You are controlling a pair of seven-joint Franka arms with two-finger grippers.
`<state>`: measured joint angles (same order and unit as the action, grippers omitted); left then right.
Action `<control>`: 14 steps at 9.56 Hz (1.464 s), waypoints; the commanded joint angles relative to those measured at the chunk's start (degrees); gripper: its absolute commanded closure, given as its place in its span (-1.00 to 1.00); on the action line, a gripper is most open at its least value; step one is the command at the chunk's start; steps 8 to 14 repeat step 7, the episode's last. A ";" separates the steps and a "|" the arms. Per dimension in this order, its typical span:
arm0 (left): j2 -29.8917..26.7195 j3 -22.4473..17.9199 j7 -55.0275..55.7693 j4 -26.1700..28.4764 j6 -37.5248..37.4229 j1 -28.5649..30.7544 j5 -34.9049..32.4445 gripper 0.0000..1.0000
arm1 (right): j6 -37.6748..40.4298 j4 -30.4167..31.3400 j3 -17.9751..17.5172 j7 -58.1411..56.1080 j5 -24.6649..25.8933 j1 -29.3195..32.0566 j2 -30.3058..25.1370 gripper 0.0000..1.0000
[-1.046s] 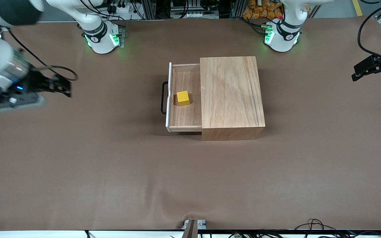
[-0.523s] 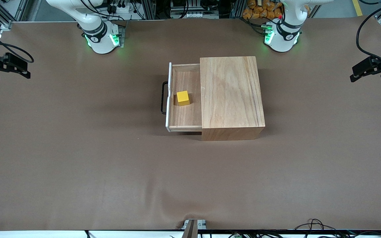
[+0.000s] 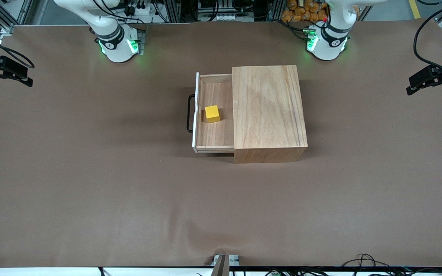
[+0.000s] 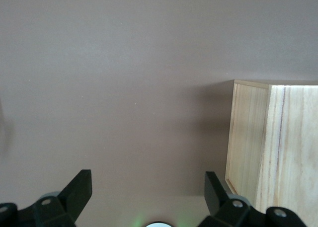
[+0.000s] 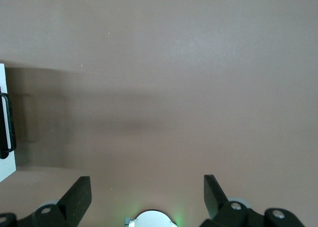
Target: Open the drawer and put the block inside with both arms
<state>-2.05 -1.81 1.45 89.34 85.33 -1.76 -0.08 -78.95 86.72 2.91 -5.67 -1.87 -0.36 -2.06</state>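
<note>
A: Drawer [image 3: 214, 115]?

B: Pulled out of the wooden box [image 3: 269, 111] toward the right arm's end of the table [image 3: 90, 184]. White front panel [image 3: 195, 113] upright, black handle [image 3: 190, 114] on its outer face. In the right wrist view only an edge of the panel [image 5: 6, 137] and the handle [image 5: 7, 122] show.

A: Block?

B: Yellow block [image 3: 212, 113] sits on the drawer floor, roughly midway along it, near the front panel, not touching any wall that I can see.

A: Right gripper?

B: Right gripper [image 3: 12, 74] hangs over the table edge at the right arm's end, well apart from the drawer. Its fingers [image 5: 79, 194] are spread wide with nothing between them.

A: Left gripper?

B: Left gripper [image 3: 428, 82] hangs over the table edge at the left arm's end, well apart from the box. Fingers [image 4: 82, 192] spread wide too, empty. Its wrist view catches a corner of the box [image 4: 271, 147].

A: Bases?

B: Right arm base [image 3: 117, 44] and left arm base [image 3: 326, 42] both glow green.
</note>
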 commanded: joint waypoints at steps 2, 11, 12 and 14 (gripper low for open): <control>0.29 0.31 -1.01 -0.74 -0.34 0.71 1.04 -1.00 | -0.32 1.17 -0.53 1.10 0.03 0.89 -1.19 -1.00; 0.47 0.31 -1.01 -0.65 -0.78 0.44 1.04 -1.00 | -0.24 1.17 -0.62 1.01 0.20 0.98 -1.02 -1.00; 0.47 0.31 -1.01 -0.65 -0.78 0.44 1.04 -1.00 | -0.24 1.17 -0.62 1.01 0.20 0.98 -1.02 -1.00; 0.47 0.31 -1.01 -0.65 -0.78 0.44 1.04 -1.00 | -0.24 1.17 -0.62 1.01 0.20 0.98 -1.02 -1.00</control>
